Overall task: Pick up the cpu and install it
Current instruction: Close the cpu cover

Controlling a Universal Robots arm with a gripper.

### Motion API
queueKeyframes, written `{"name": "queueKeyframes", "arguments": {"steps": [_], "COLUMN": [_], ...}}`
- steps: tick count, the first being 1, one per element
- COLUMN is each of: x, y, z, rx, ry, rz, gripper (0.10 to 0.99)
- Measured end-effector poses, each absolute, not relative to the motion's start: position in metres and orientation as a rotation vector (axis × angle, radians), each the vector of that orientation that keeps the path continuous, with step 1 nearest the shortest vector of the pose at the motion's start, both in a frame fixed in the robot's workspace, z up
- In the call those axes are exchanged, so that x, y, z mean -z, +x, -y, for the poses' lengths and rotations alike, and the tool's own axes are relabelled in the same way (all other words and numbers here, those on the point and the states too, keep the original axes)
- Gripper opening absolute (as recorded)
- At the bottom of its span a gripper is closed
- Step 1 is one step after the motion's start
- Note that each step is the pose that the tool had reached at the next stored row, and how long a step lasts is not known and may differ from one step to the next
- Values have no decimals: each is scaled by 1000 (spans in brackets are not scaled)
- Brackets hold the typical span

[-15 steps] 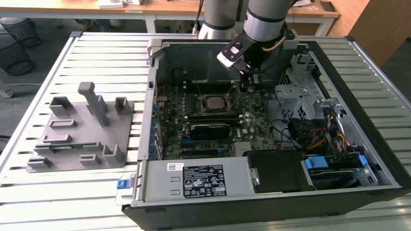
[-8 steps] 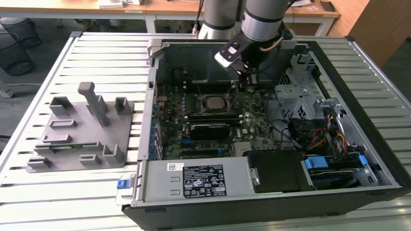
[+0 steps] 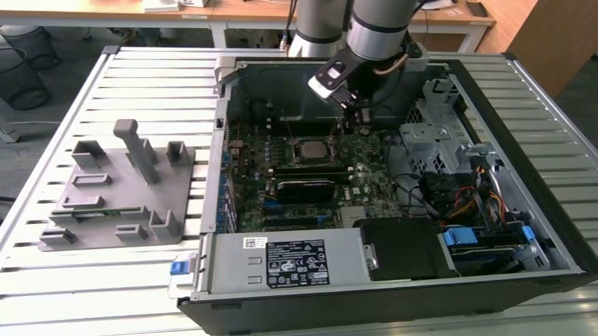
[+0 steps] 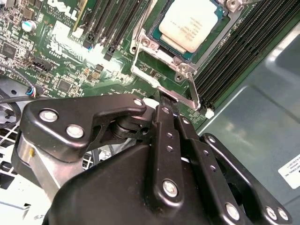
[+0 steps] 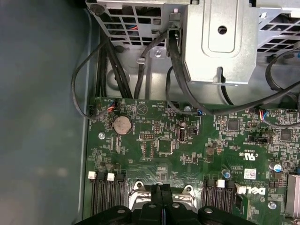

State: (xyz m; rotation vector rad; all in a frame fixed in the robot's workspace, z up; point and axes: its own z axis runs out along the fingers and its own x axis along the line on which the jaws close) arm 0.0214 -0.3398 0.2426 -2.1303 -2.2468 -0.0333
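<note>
Within the computer case (image 3: 374,311) the arm (image 3: 379,28) points down, gripper (image 4: 165,101) closed empty near the cpu (image 4: 190,23)

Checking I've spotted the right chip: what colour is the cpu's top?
Silver-grey metal, with a thin greenish edge; the cpu shows best in the second wrist view.

A large white brand logo (image 5: 251,190) is printed on the green motherboard (image 5: 154,145), which also carries fine white part markings across it, too small to make out. A small white sticker (image 5: 251,173) sits just beside that logo. In the second wrist view, the cpu (image 4: 190,23) bears faint engraved lines on its metal top, and a white label (image 4: 290,169) is stuck on the case wall. In the exterior view, the power supply (image 3: 280,273) carries a black printed label (image 3: 297,262) and a white barcode sticker (image 3: 254,243), neither of them legible.
</note>
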Motion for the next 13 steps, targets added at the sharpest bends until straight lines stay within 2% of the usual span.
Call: {"name": "queueKeyframes", "arguments": {"steps": [13], "x": [-242], "y": [12], "z": [340], "rx": [33], "ry": [-2130], "rz": [2247], "gripper": [106]}}
